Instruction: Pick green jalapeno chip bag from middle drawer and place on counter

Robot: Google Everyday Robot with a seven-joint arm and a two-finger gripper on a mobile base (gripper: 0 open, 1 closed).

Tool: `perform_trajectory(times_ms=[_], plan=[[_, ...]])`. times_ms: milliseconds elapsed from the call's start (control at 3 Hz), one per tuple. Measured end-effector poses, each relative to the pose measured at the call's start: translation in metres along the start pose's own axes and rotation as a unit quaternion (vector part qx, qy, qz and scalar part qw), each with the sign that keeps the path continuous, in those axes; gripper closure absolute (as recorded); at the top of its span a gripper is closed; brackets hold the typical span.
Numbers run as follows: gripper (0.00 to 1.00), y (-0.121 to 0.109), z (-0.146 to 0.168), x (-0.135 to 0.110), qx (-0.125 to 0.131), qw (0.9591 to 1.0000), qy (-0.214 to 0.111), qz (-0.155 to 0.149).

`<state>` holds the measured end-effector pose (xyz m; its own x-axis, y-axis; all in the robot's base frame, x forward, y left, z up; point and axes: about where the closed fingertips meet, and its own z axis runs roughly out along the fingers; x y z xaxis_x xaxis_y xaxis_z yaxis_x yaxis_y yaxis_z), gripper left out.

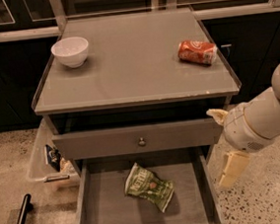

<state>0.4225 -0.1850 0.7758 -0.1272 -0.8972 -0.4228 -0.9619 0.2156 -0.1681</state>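
The green jalapeno chip bag lies crumpled on the floor of the open middle drawer, near its centre. My gripper hangs at the right of the cabinet, just outside the drawer's right wall, above and to the right of the bag. Its cream fingers stand apart and hold nothing. The counter is the grey cabinet top above.
A white bowl stands at the counter's back left. An orange-red soda can lies at its right. The drawer above, with a small knob, is partly pulled out. A plastic bin sits on the floor at the left.
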Motion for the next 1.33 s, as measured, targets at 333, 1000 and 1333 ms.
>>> perform_trajectory(times_ms=[333,1000,1333], plan=[[0.00,0.004,0.039,0.018,-0.007,0.9996,-0.020,0.016],[0.00,-0.007,0.153,0.071,-0.020,0.9978,-0.057,0.028],[0.00,0.002,0.195,0.082,-0.033,0.9961,-0.077,0.027]])
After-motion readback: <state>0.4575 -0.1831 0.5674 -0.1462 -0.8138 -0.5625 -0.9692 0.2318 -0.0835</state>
